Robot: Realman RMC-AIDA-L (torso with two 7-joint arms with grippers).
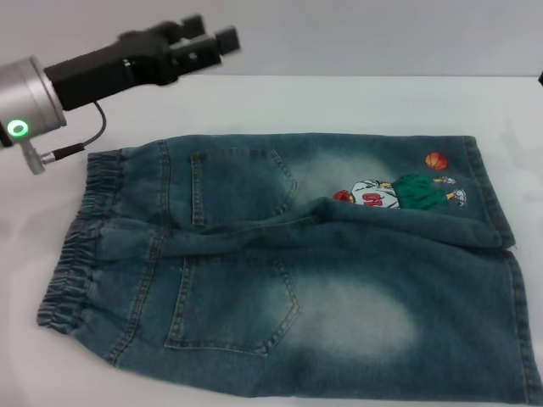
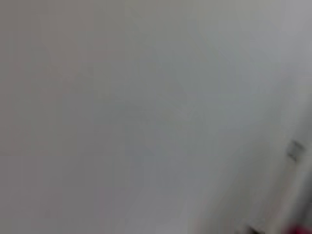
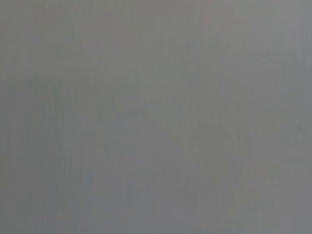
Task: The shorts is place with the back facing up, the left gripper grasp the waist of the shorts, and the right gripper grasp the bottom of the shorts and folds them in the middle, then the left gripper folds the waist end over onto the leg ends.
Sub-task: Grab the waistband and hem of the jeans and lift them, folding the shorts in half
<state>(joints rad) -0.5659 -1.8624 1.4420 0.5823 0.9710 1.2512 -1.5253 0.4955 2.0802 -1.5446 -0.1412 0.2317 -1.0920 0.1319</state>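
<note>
The shorts (image 1: 288, 271) lie flat on the white table (image 1: 356, 102), back up, with both patch pockets showing. The waist of the shorts (image 1: 78, 246), a ruffled elastic band, is at the left. The bottom of the shorts (image 1: 488, 191) is at the right, beside the cartoon print (image 1: 399, 193) and its orange ball. The left gripper (image 1: 208, 38) hovers above the table behind the waist end, apart from the cloth, open and holding nothing. The right gripper is out of view. The right wrist view shows only plain grey; the left is mostly grey, with a bit of red at its lower right corner.
Bare white table surface stretches behind the shorts and to their left. The near leg runs to the picture's lower right edge. A thin black cable (image 1: 85, 140) hangs from the left arm's silver wrist (image 1: 25, 102), just above the waist corner.
</note>
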